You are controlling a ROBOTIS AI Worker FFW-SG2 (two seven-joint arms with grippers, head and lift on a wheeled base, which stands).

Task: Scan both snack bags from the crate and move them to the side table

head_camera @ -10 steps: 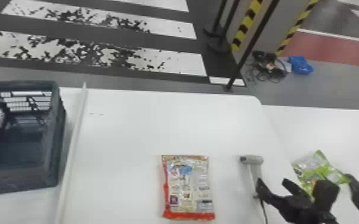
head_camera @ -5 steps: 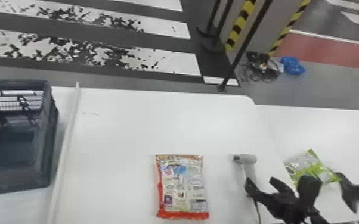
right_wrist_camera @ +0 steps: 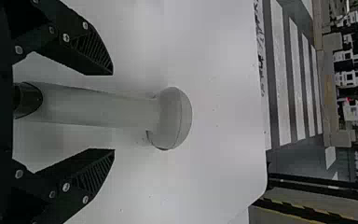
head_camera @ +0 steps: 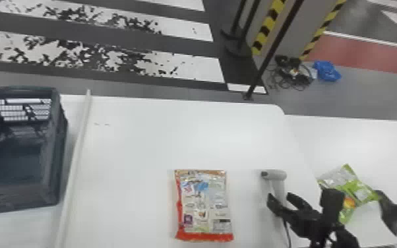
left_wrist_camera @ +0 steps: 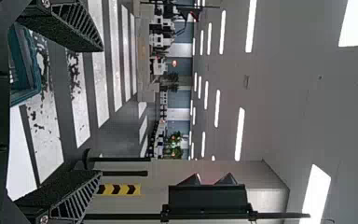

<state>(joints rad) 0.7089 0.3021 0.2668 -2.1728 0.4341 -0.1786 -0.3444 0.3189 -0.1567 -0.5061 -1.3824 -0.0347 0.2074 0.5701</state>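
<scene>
Red-edged snack bag [head_camera: 204, 204] lies left of your handheld scanner [head_camera: 277, 175], green snack bag [head_camera: 361, 191] right of it. Your right gripper [head_camera: 279, 197] is open, its fingers straddling the scanner's handle.

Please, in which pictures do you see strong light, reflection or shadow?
Left wrist view: the long white ceiling lamps glare as plain white shapes; head view: a soft, pale sheen lies on the smooth white table; right wrist view: a faint, soft-edged shadow lies beside the grey plastic handheld scanner.
</scene>
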